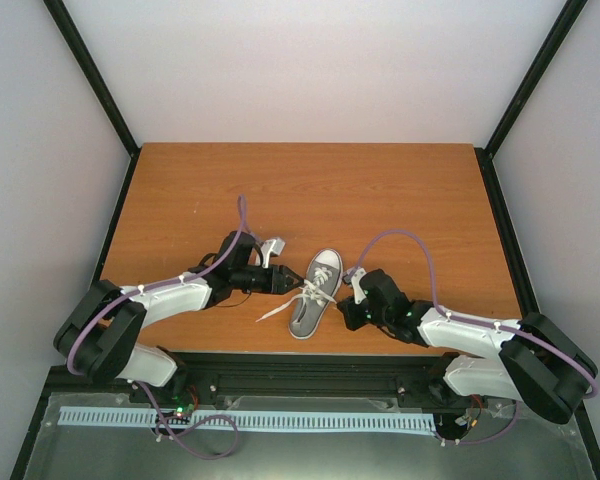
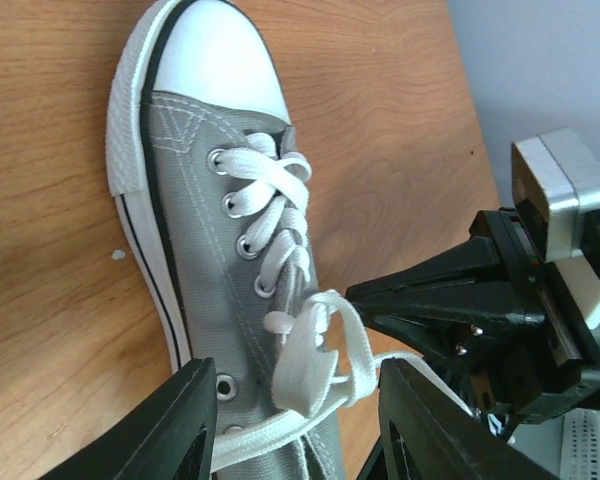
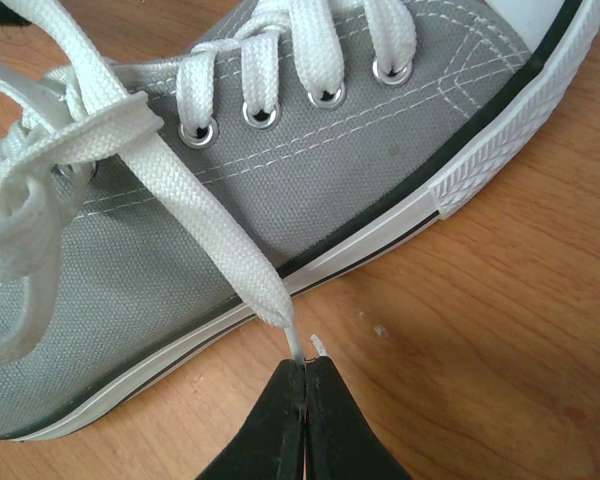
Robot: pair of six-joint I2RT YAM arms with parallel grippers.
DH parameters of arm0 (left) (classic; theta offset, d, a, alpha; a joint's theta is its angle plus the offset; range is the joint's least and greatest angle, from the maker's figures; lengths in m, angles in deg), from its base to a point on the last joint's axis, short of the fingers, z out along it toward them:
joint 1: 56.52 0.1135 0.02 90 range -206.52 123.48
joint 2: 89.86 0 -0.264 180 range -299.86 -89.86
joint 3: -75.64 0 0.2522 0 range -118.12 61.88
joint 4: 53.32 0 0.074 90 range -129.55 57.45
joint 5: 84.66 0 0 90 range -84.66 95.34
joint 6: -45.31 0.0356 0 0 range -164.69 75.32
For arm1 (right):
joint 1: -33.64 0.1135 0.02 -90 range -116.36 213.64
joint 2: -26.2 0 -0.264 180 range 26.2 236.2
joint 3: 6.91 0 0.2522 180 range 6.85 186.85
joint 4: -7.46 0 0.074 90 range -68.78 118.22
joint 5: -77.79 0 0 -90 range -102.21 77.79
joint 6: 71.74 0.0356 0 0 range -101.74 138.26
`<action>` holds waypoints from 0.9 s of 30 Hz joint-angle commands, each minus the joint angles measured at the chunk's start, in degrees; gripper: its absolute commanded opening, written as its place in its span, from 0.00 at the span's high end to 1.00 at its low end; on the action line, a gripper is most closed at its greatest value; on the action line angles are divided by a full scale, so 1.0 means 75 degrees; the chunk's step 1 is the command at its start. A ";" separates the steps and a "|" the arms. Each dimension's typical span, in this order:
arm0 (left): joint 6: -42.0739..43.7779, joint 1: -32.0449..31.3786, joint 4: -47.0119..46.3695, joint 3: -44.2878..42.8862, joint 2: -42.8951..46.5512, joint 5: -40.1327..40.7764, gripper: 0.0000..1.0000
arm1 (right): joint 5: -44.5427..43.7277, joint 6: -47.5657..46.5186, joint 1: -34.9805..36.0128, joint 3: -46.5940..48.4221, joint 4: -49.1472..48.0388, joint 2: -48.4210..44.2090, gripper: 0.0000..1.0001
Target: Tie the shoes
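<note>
As the grey sneaker [image 1: 310, 312] stands on its sole at the near middle of the wooden surface [image 1: 310, 190], with the toe pointing away from my bases, it lies between my two arms. My right jaws are clenched on the thin tip of one white lace [image 3: 215, 235], just beside the white sole rim. My left jaws are released, with one of my fingers [image 2: 175, 430] on each side of a loose lace loop [image 2: 315, 355] near the top eyelets.
</note>
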 commanded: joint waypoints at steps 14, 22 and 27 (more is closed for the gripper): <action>-0.0010 0.0057 -0.0531 -0.0235 -0.0465 -0.0659 0.66 | -0.0421 0.0315 0.0031 -0.0150 0.0015 -0.0193 0.97; -0.0027 0.0057 -0.0672 -0.0323 -0.0638 -0.0787 0.85 | -0.0498 0.0376 0.0030 -0.0173 0.0052 -0.0165 0.97; -0.0016 0.0057 -0.0690 -0.0337 -0.0623 -0.0882 0.99 | -0.0375 0.0468 0.0041 -0.0144 0.0194 -0.0591 0.64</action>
